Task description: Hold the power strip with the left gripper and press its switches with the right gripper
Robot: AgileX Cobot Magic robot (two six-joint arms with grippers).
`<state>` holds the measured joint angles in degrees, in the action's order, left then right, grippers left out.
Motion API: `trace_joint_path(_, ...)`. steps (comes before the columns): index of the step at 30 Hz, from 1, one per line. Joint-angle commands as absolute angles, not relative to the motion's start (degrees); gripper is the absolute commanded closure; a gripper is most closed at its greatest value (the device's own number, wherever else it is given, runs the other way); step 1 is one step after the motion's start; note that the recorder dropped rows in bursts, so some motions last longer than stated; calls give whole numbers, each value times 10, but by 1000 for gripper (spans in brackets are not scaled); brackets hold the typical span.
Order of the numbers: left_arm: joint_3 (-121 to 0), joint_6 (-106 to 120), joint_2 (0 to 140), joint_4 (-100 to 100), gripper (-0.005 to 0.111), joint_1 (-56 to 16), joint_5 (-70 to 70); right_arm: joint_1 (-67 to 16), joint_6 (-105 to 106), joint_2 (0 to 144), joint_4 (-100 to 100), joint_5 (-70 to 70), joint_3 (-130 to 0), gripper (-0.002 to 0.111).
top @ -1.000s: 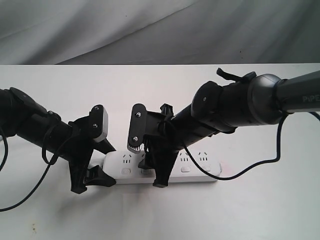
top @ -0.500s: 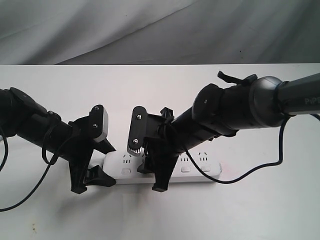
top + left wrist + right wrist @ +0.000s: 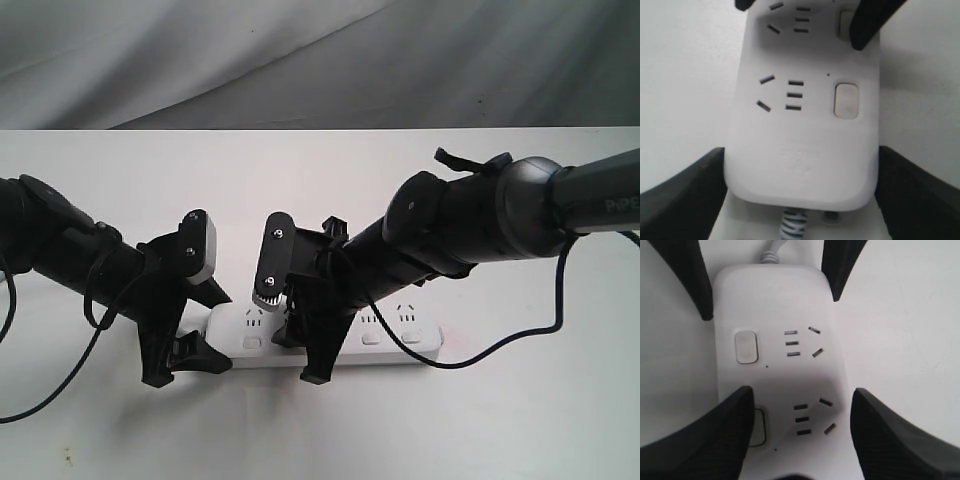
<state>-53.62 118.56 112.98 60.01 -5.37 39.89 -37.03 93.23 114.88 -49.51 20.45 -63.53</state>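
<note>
The power strip [image 3: 395, 338] lies on the desk [image 3: 500, 420], its cable end clenched between the left pincer's [image 3: 801, 148] fingers. Just beside it the right pincer [image 3: 801, 388] straddles the strip, released, one finger [image 3: 715, 440] partly covering a switch [image 3: 760, 428].

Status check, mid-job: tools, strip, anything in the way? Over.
Left tool clamped on power strip, cable end. Right tool open astride it, partly covering second switch; contact unclear. No obstruction seen.
</note>
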Motion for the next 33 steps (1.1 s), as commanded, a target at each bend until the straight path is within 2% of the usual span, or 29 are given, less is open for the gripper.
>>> trace_joint_path(1,-535,1191,1130,599,39,-53,403,-366,945,1162,-466,201,-621,54)
trace_joint_path(16,-535,1189,1130,599,39,-53,403,-366,945,1064,-465,195,-621,54)
trace_joint_path(33,-535,1189,1130,599,39,-53,403,-342,930,1054,-465,211,-605,54)
